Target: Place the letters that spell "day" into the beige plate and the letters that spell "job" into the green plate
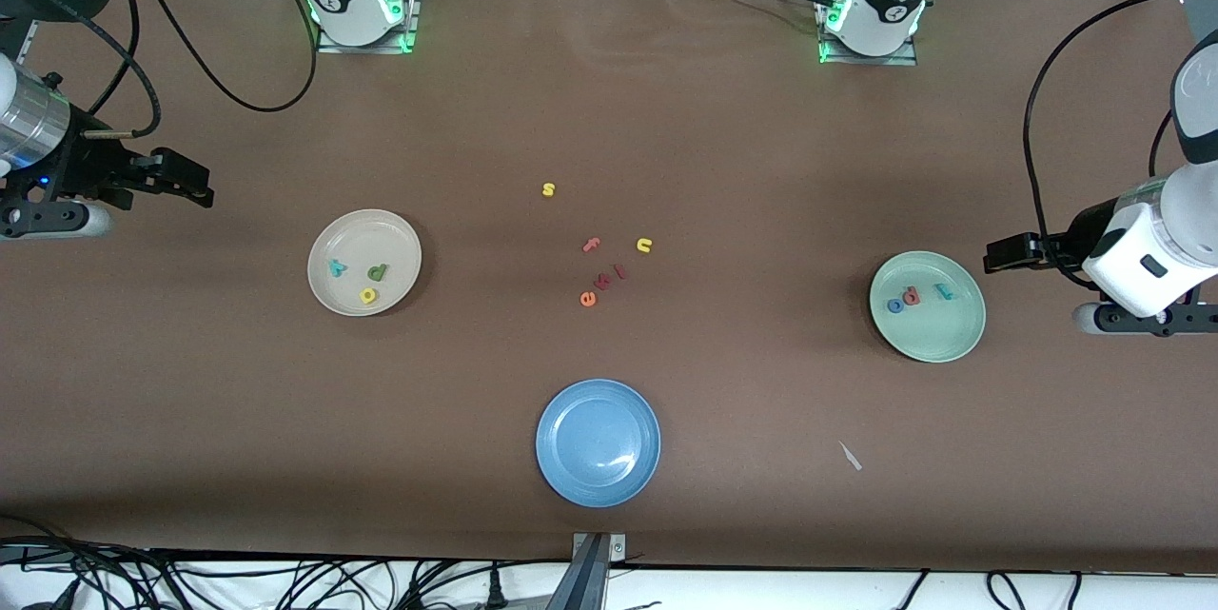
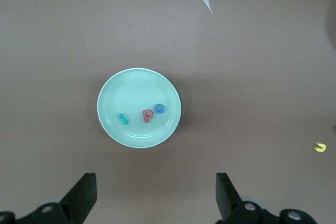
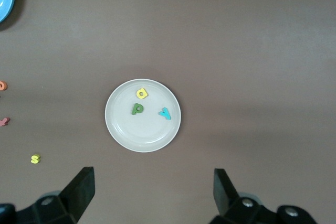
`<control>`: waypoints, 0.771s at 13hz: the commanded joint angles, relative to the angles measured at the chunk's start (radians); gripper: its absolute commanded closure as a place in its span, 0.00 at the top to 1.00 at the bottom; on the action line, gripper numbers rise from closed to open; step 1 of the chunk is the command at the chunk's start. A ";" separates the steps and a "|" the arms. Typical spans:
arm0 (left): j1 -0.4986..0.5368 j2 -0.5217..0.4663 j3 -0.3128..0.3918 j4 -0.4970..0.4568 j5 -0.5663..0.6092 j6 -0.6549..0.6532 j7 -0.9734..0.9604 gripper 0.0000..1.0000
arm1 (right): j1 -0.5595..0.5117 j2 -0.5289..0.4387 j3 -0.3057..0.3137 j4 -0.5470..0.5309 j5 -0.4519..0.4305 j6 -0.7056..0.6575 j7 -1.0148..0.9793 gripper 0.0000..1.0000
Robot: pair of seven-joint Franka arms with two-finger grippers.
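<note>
Tabletop: green plate (image 1: 928, 336) beside left gripper (image 1: 999, 254)

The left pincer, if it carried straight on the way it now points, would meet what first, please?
Probably the green plate: the open left pincer looks straight down at it in its wrist view, with the j, b and o inside. Exact height above it is unclear.

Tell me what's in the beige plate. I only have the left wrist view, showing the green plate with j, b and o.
Observer: The beige plate holds the green d, yellow a and teal y.
Operator: Any loose letters I can't see?
Observer: Five, mid-table: yellow s, salmon f, l, k and orange e.
Operator: Where's the other arm's claw?
Observer: The right claw hangs open over the table at the right arm's end.
</note>
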 commanded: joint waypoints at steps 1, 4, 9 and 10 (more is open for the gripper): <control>0.001 -0.009 0.004 -0.009 -0.017 0.010 0.002 1.00 | -0.020 0.009 0.009 0.008 0.009 0.003 -0.013 1.00; 0.001 -0.009 0.004 -0.009 -0.019 0.010 0.002 1.00 | -0.032 0.018 -0.007 0.011 0.009 0.006 -0.033 1.00; -0.001 -0.010 0.004 -0.009 -0.017 0.010 0.002 1.00 | -0.046 0.016 -0.022 0.029 -0.002 -0.001 -0.060 1.00; -0.001 -0.010 0.004 -0.008 -0.017 0.010 0.002 1.00 | -0.043 0.015 -0.021 0.035 -0.001 -0.001 -0.053 1.00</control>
